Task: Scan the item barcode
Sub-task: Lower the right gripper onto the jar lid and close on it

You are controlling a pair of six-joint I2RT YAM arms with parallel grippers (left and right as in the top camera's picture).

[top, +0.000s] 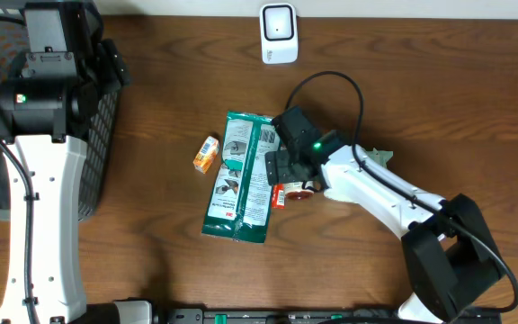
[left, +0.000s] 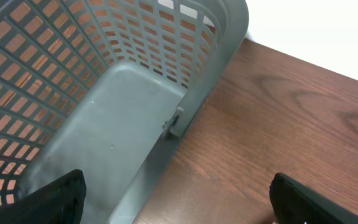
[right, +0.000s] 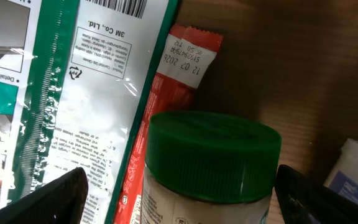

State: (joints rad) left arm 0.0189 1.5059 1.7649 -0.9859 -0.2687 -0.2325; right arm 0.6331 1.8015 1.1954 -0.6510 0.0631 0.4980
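Observation:
A jar with a green lid (right: 213,155) lies between the fingers of my right gripper (right: 182,186). The jaws stand open on either side of it, with a gap on the left side only in the right wrist view. From overhead, the right gripper (top: 281,175) covers most of the jar, just right of a green-and-white 3M packet (top: 238,177) whose printed barcode (right: 120,7) faces up. A red sachet (right: 173,93) lies between packet and jar. The white scanner (top: 278,33) stands at the far edge. My left gripper (left: 176,193) hangs open and empty over the rim of the grey basket (left: 123,93).
A small orange box (top: 206,154) lies left of the 3M packet. A white packet (top: 380,155) sits beside the right arm, also seen at the right of the right wrist view (right: 353,168). The mesh basket (top: 97,135) fills the left edge under the left arm.

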